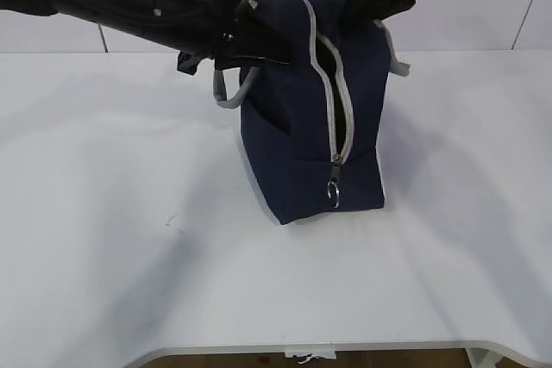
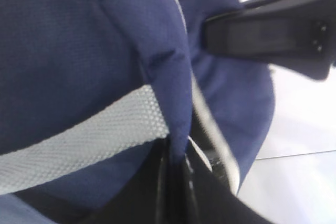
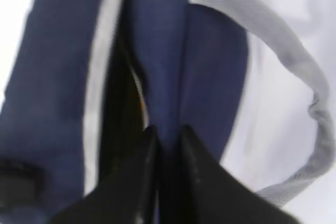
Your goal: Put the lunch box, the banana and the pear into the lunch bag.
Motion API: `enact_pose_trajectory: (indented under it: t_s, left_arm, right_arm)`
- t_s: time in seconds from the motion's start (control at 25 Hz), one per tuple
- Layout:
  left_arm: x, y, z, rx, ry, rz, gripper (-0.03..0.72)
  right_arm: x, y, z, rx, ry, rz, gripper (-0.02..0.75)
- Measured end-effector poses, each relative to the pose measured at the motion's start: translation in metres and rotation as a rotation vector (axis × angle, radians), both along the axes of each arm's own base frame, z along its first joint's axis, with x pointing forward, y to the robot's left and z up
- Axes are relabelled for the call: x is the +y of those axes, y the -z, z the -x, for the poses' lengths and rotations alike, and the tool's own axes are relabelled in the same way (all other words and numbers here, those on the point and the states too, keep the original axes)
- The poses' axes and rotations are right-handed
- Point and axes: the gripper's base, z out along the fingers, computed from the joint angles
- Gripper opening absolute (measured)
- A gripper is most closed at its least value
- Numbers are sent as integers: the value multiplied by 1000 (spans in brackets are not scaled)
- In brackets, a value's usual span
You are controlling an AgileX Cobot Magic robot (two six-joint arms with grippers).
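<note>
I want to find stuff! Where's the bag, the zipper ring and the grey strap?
bag (image 1: 293, 152): exterior view, navy front side.
zipper ring (image 1: 334, 191): exterior view, ring hanging at the zipper's low end.
grey strap (image 2: 89, 140): left wrist view, woven band across the fabric.

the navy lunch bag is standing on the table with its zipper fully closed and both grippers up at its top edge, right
Not quite: the zipper is open, not closed. The exterior view shows its two grey sides parted with a dark gap between them, and the ring pull hanging down near the base. The rest holds: the navy lunch bag stands on the table, with the left gripper and right gripper at its top edge.
</note>
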Motion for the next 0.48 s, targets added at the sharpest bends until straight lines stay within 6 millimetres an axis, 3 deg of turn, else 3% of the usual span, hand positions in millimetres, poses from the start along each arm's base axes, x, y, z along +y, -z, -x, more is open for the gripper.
enact_pose_trajectory:
  t_s: [0.08,0.12,0.2,0.24,0.36,0.48]
  left_arm:
    - [-1,0,0,0,2,1,35]
    - [-1,0,0,1,1,4,108]
    - [-1,0,0,1,1,4,108]
    - [-1,0,0,0,1,3,232]
    - [-1,0,1,0,3,4,354]
    - [1,-6,4,-30,20,-23,387]
  right_arm:
    - [3,5,-2,15,0,-21,221]
    - [3,6,-3,18,1,-25,281]
    - [4,8,-4,24,0,-28,404]
    - [4,7,-3,27,-2,-27,453]
    - [3,1,-3,19,-8,-23,510]
    - [2,-10,-3,-20,-8,-14,520]
